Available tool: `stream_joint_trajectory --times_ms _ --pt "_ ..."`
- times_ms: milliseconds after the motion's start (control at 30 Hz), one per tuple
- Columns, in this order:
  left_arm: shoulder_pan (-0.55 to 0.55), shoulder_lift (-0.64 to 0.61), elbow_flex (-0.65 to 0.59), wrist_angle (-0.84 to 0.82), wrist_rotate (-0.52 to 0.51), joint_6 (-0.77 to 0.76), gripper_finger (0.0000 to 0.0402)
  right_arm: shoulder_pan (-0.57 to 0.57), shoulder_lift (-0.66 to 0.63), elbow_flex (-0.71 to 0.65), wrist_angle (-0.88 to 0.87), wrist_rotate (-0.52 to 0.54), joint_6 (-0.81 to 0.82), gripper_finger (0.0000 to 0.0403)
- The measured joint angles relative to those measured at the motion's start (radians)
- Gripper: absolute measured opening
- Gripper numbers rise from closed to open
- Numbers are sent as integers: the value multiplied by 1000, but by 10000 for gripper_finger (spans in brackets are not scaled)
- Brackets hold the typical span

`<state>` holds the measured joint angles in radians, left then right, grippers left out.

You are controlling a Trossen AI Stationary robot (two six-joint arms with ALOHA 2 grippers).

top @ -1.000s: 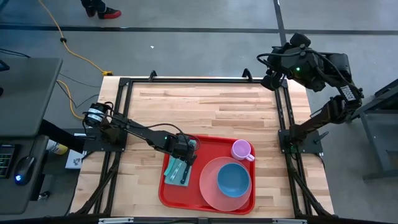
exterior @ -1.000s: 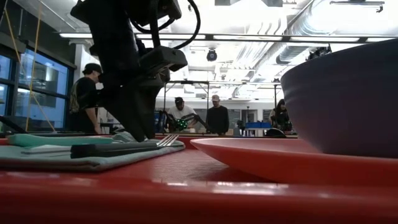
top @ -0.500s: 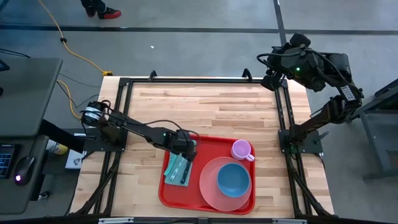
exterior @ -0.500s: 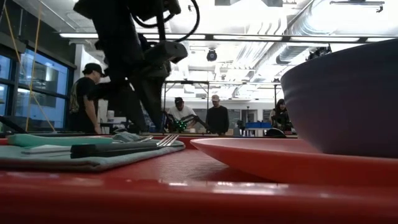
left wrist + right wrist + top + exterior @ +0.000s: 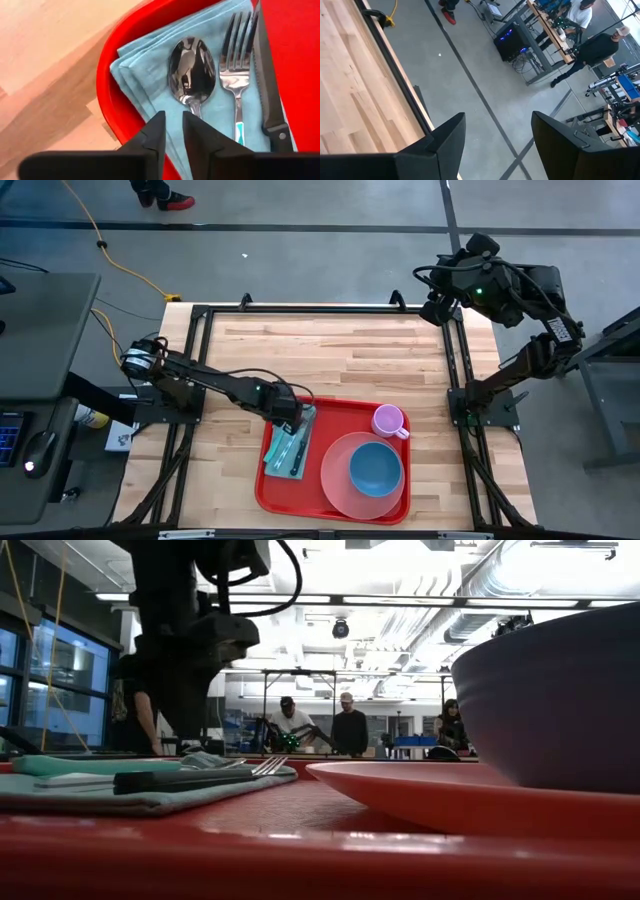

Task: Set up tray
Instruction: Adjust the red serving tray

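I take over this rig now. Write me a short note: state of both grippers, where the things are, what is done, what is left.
Left gripper: nearly shut, empty, above the napkin's end.
Right gripper: open, empty, parked off the table's far right corner.
Tray: at the table's near edge. On it: napkin with spoon, fork and knife; plate with blue bowl; pink mug.
Left: apparently only pulling the left arm away.

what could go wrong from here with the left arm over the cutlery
The left gripper hangs low over the blue napkin, right by the spoon. A careless lift or sideways move might snag the cloth and scatter the fork and knife. The napkin's corner rides up the tray rim, so a nudge might slide it out.
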<state>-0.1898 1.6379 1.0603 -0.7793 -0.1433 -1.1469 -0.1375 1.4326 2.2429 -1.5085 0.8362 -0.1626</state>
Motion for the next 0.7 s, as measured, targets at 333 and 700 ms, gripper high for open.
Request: stream_joint_trajectory --times_ms 333,700 --pt "-8 0 0 -2 93 60 18 0 0 0 0 2 -2 206" --pt "-80 1 0 -33 187 44 19 0 0 0 1 2 -2 206"
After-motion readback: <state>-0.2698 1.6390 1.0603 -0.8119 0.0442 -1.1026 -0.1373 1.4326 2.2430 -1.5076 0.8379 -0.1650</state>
